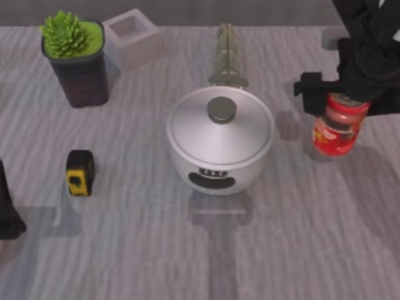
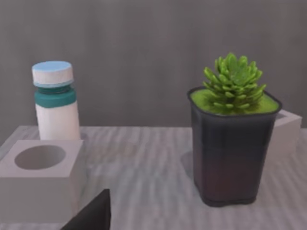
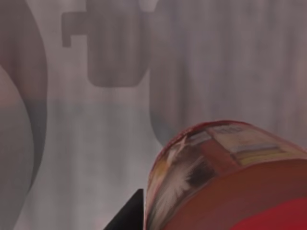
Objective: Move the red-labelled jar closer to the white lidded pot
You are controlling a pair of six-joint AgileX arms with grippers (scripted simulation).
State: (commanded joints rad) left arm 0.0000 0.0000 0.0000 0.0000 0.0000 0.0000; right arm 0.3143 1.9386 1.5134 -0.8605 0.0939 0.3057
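While the right pincer (image 1: 350, 94) hung over the red-labelled jar (image 1: 337, 127), clamped about its lidded top, the jar stood to the right of the white lidded pot (image 1: 220, 139), near it but apart, seemingly raised off the tabletop (image 1: 125, 250), with its long axis close to upright though slightly tilted. From jar to pot the gap ran leftward, so the coming move likely called for a leftward carry. The pot's handle pointed toward the table's far edge, clear of that path. Left of the pot, well apart, the left pincer (image 1: 7, 212) sat parked; its finger state could not be told.
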